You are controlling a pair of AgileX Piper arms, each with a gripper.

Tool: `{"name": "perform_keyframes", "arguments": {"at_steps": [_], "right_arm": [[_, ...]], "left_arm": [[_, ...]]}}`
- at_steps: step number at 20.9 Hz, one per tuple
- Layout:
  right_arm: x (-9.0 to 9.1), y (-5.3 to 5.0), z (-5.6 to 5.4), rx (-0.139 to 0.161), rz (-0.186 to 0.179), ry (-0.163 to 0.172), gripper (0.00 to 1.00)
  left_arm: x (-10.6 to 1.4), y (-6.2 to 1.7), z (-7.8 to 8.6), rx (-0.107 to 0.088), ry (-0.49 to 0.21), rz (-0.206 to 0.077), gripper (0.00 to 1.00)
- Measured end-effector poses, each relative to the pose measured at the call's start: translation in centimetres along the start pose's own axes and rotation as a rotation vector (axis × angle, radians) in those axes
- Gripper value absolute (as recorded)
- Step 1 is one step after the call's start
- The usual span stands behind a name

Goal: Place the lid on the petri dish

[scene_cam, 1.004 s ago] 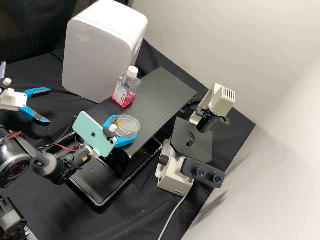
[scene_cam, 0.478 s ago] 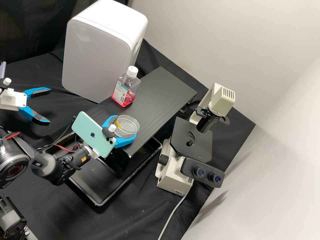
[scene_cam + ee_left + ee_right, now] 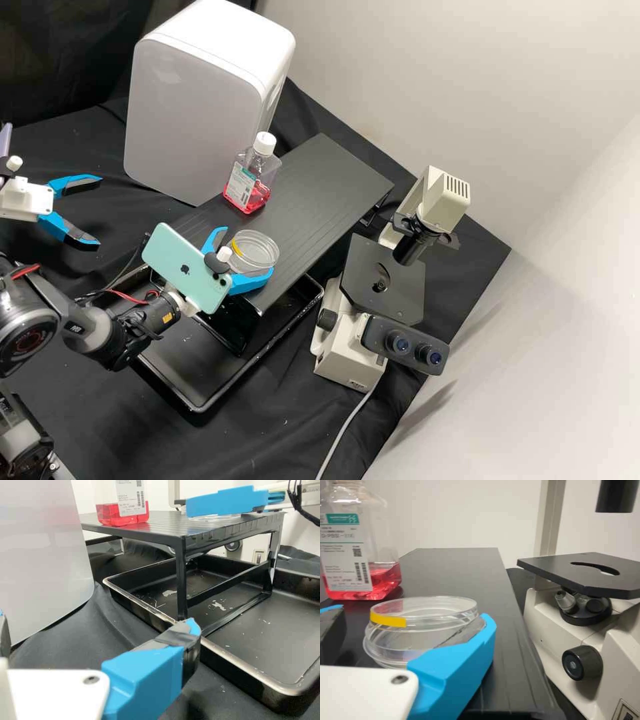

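Note:
A clear petri dish (image 3: 257, 249) with a yellow strip stands near the front end of the black raised shelf (image 3: 320, 193). Its lid rests on it, as the right wrist view shows on the dish (image 3: 422, 627). My right gripper (image 3: 248, 259) is open around the dish, one blue finger on each side. The finger (image 3: 465, 655) on one side lies close against the dish wall, and the other stands a little apart. My left gripper (image 3: 92, 210) hangs open with nothing in it, far to the left over the black cloth. From the left wrist view, the shelf (image 3: 200, 527) is seen side-on.
A flask of pink liquid (image 3: 250, 177) stands on the shelf behind the dish. A tall white box (image 3: 200, 93) rises at the back left. A microscope (image 3: 393, 280) stands to the right of the shelf. A black tray (image 3: 200, 393) lies under the shelf.
My right gripper has slid back a little toward the shelf's front corner and its fingers have spread slightly. The dish and the left arm have stayed put.

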Motion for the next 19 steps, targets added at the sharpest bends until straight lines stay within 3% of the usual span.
{"name": "perform_keyframes", "arguments": {"at_steps": [4, 12, 19], "right_arm": [[-0.3, 0.7, -0.2, -0.004, 0.01, -0.009, 1.0], [-0.4, 2.8, -0.4, 0.026, 0.085, -0.009, 1.0], [-0.2, 3.1, -0.5, 0.033, 0.094, -0.002, 1.0]], "left_arm": [[0.0, 0.0, 0.0, 0.0, 0.0, 0.0, 1.0], [0.0, 0.0, 0.0, 0.0, 0.0, 0.0, 1.0], [0.0, 0.0, 0.0, 0.0, 0.0, 0.0, 1.0]]}}
